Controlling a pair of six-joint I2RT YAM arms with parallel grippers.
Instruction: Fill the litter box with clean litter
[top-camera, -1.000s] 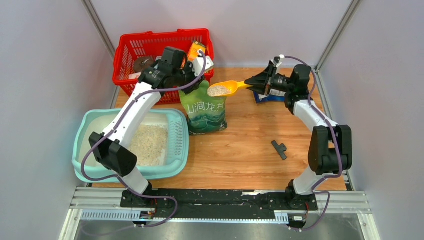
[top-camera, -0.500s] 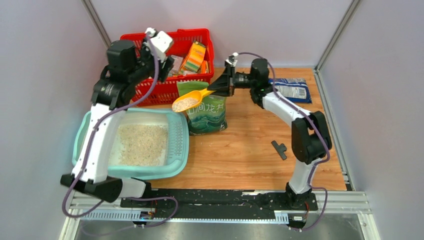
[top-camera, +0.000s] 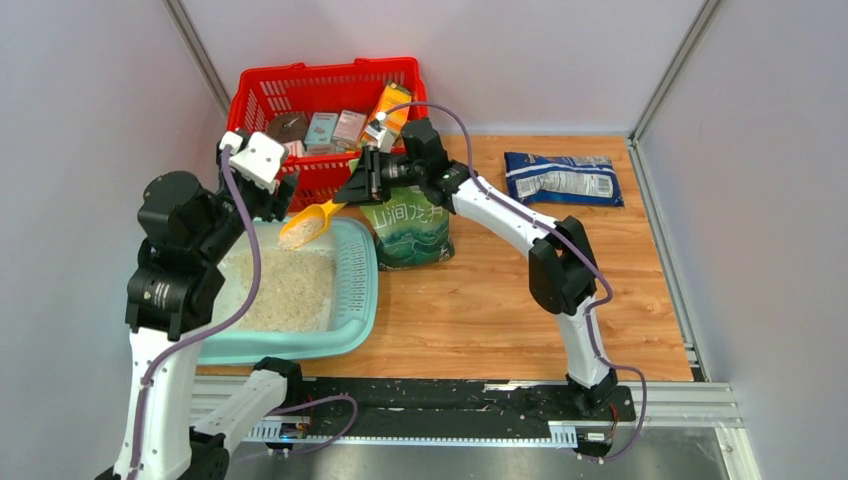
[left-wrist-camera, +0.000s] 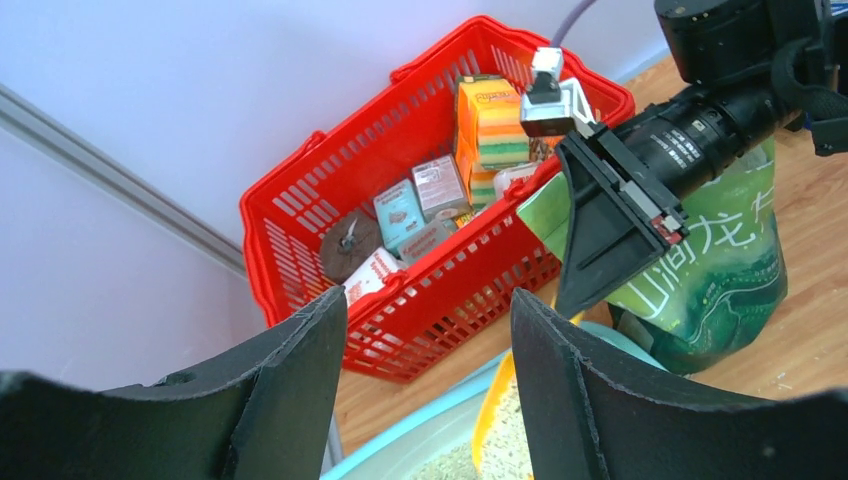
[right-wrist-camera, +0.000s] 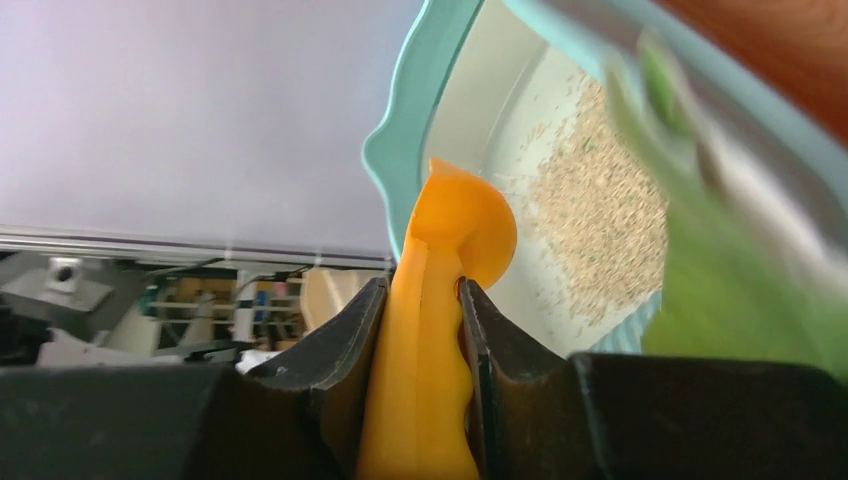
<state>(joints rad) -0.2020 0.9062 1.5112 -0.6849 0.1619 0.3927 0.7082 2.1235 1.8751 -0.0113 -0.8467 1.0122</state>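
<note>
The right arm has swung the scoop (top-camera: 312, 222) left, off the bag (top-camera: 408, 230). It now hangs tipped over the far rim of the box (top-camera: 362, 290). The left arm has pulled back toward 9 o'clock.

The right gripper (right-wrist-camera: 420, 320) is clenched on the scoop's flat handle, black fingers pressed to both sides. The scoop is glossy orange-yellow plastic with a rounded bowl, and pale grains show in it.

The box sits at 8 o'clock on the wooden table (top-camera: 480, 290). It is a pale teal tray with rounded corners, white inside, and a slotted grille ledge along its 3 o'clock side. The litter (top-camera: 285, 290) lies in it as a loose, grainy beige heap.

The left gripper (left-wrist-camera: 428, 305) is spread wide, with nothing between its matte black fingers.

The red mesh basket (top-camera: 330, 72), holding small cartons, is at 11 o'clock. The crinkled green bag stands just beside the box's far right corner. A blue foil packet (top-camera: 562, 178) lies flat at 2 o'clock.
</note>
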